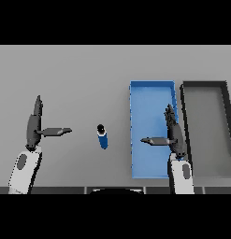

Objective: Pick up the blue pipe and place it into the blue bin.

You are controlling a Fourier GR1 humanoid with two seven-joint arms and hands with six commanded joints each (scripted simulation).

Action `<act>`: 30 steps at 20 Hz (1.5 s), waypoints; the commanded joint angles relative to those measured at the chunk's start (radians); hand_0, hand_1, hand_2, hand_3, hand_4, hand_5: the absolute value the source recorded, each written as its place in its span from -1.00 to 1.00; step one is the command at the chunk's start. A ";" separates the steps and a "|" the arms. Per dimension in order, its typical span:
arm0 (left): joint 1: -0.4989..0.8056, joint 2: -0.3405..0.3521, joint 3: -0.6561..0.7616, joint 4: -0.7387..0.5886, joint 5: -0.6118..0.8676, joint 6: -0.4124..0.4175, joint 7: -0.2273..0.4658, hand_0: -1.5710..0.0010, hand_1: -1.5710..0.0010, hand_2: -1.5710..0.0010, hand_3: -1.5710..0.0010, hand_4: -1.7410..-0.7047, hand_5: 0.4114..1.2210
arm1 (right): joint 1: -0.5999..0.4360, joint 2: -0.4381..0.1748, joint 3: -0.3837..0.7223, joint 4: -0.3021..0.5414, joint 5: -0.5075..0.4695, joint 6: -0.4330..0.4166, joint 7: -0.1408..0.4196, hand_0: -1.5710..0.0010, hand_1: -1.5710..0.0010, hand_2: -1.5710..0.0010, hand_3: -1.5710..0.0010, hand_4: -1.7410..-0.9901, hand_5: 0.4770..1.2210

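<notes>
Task not yet begun: blue pipe (102,136) stands ungrasped on table (79,74) beside blue bin (152,85); left hand (33,126) and right hand (174,133) hover, fingers straight and apart.

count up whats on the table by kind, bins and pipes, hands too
bins: 2, a blue bin and a dark grey bin beside it
pipes: 1, the blue pipe, standing on the table left of the blue bin
hands: 2, left hand and right hand, both open and holding nothing
total: 5
</notes>
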 commanded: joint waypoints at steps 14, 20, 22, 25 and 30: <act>0.012 0.202 -0.071 -0.018 0.033 -0.362 -0.106 1.00 1.00 1.00 1.00 0.28 -0.53 | 0.111 -0.115 0.115 -0.140 0.163 0.050 -0.052 1.00 1.00 1.00 1.00 0.45 -0.65; 0.068 0.234 -0.145 -0.118 0.052 -0.488 -0.132 1.00 1.00 1.00 1.00 0.23 -0.65 | 0.098 -0.123 0.111 -0.128 0.168 0.049 -0.059 1.00 1.00 1.00 1.00 0.45 -0.65; 0.072 0.226 -0.181 -0.146 0.047 -0.512 -0.107 1.00 1.00 1.00 1.00 0.19 -0.75 | 0.111 -0.117 0.125 -0.127 0.178 0.053 -0.065 1.00 1.00 1.00 1.00 0.43 -0.64; 0.083 0.186 -0.254 -0.196 0.001 -0.519 -0.100 1.00 1.00 1.00 1.00 0.10 -0.80 | 0.113 -0.114 0.132 -0.148 0.183 0.051 -0.051 1.00 1.00 1.00 1.00 0.41 -0.64; 0.071 0.109 -0.319 -0.171 -0.100 -0.476 -0.102 1.00 1.00 1.00 1.00 0.07 -0.87 | 0.112 -0.106 0.133 -0.160 0.176 0.049 -0.047 1.00 1.00 1.00 1.00 0.38 -0.62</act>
